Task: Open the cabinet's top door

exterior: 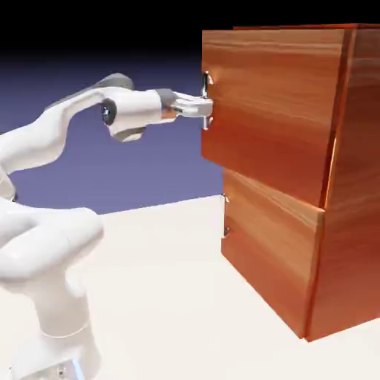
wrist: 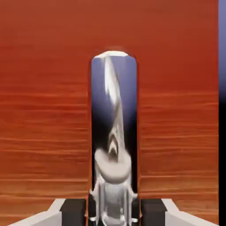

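We see the cabinet (exterior: 271, 178) filling the right side of the exterior view, its 2 wood-grain front panels stacked one above the other. The top door (exterior: 267, 111) takes up the upper right of the frame, and the lower panel (exterior: 271, 245) sits under it. The top door's silver handle (exterior: 205, 100) stands upright near that door's left edge, just above the frame's middle. Our white arm (exterior: 52, 215) rises from the lower left and reaches across the upper left to that handle. We have the pincer (exterior: 209, 108) closed on the handle. In the hand view, the handle's shiny bar runs from the upper middle to the bottom middle, between our 2 fingertips (wrist: 73, 212), against the door's reddish wood. A blue-to-black strip of backdrop (wrist: 222, 53) lines the right edge.
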`<state>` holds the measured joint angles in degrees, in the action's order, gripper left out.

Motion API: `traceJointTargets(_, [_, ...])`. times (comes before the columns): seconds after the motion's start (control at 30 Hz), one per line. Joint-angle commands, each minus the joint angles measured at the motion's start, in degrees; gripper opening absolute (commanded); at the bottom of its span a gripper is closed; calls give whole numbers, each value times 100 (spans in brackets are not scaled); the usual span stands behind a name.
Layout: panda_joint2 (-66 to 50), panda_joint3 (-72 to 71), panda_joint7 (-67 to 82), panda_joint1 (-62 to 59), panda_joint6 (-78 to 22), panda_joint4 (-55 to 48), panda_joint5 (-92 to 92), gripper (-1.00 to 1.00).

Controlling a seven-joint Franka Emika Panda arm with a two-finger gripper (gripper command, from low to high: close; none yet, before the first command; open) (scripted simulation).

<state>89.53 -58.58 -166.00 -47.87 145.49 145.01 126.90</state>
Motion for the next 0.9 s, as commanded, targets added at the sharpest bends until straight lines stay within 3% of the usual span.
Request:
traceJointTargets(0.0, [162, 112, 0, 73, -250, 190, -11, -100])
traceJointTargets(0.2, [1032, 835, 49, 364, -1745, 1240, -115, -100])
traceJointTargets(0.57, [1145, 3114, 1022, 1170, -3503, 2543, -1579, -100])
traceJointTargets(0.87, [1186, 4519, 1294, 69, -5433, 2812, -2341, -100])
